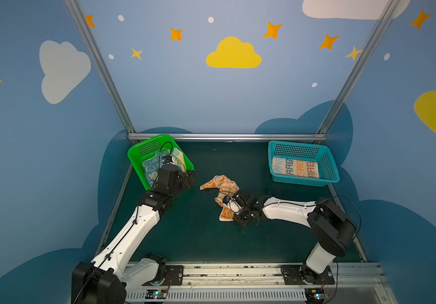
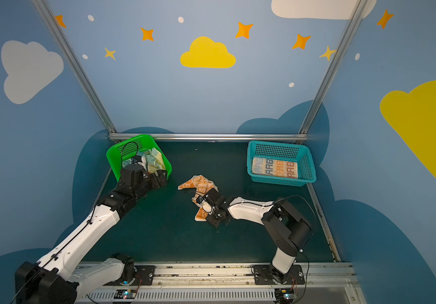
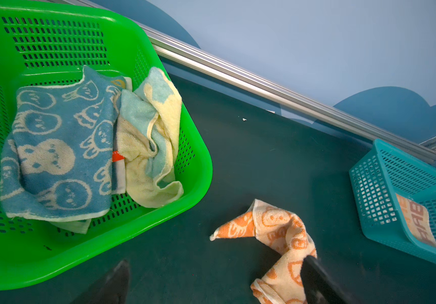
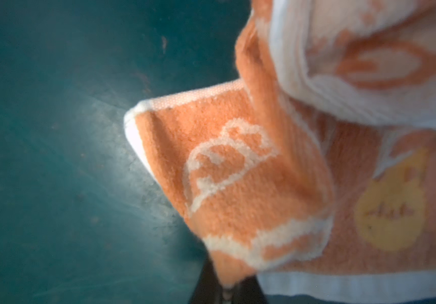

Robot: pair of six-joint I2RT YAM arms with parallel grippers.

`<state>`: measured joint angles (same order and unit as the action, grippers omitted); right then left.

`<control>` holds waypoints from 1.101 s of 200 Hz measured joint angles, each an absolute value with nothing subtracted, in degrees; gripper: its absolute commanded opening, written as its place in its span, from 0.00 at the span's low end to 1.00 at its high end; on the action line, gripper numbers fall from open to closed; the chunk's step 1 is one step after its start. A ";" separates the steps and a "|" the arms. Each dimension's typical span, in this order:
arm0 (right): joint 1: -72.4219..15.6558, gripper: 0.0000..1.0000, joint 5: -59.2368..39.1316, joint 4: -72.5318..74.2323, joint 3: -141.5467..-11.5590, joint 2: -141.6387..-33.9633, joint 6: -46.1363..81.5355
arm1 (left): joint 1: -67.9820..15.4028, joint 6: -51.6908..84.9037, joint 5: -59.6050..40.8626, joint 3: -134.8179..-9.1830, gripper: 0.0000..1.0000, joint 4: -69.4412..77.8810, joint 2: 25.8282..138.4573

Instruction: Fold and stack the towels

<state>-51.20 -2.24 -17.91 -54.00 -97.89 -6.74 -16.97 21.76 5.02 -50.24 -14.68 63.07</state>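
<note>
Now, in both top views the right gripper point(image 1: 228, 206) is pinching the orange towel point(image 1: 221, 185), so the step in hand is probably lifting it to spread it flat for folding. Doing that well likely means raising it slowly so the crumple is shaking loose, while the left gripper point(image 1: 190, 177) is coming across for the free far tip. The orange towel is lying in the middle of the table point(image 1: 185, 237), well apart from both baskets. Its near part is sitting in the closed jaws and the rest is trailing away toward the back. The left gripper is hovering with its jaws spread wide, holding nothing, just beside the green basket point(image 1: 135, 155). A folded towel point(image 1: 294, 168) is resting in the teal basket point(image 1: 329, 160).

From the left wrist, the blue towel point(image 3: 53, 152) and the pale yellow towel point(image 3: 153, 131) are sitting bunched in the green basket. The orange towel is lying out beyond the wide fingers point(image 3: 116, 281). Neither finger is touching it. Aiming for the pointed orange tip seems best.

From the right wrist, the blurred orange towel is filling most of the picture, with one hemmed corner hanging free over the table. The cloth is running into the dark closed jaws, which may be gripping several layers, so a gentle lift is looking wiser.
</note>
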 measured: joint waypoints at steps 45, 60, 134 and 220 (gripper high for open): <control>-46.11 0.00 -8.43 -21.12 -55.72 -97.47 -5.78 | -16.97 17.32 2.17 -49.47 1.00 -12.62 64.34; -44.01 0.00 -10.26 -24.40 -58.50 -97.23 -5.30 | -17.15 15.27 0.38 -49.47 1.00 -12.16 65.49; -34.52 0.00 -24.16 -39.07 -76.53 -99.31 -4.49 | -27.75 -2.57 -0.82 -44.88 0.99 -5.32 68.90; -31.57 0.00 -30.15 -46.54 -80.47 -101.34 -5.17 | -35.77 -26.52 -4.01 -32.77 0.81 4.32 65.12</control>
<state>-31.57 -30.15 -46.54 -80.47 -101.34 -5.17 -35.77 -26.52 -4.01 -32.77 4.32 65.12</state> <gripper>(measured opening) 0.047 0.812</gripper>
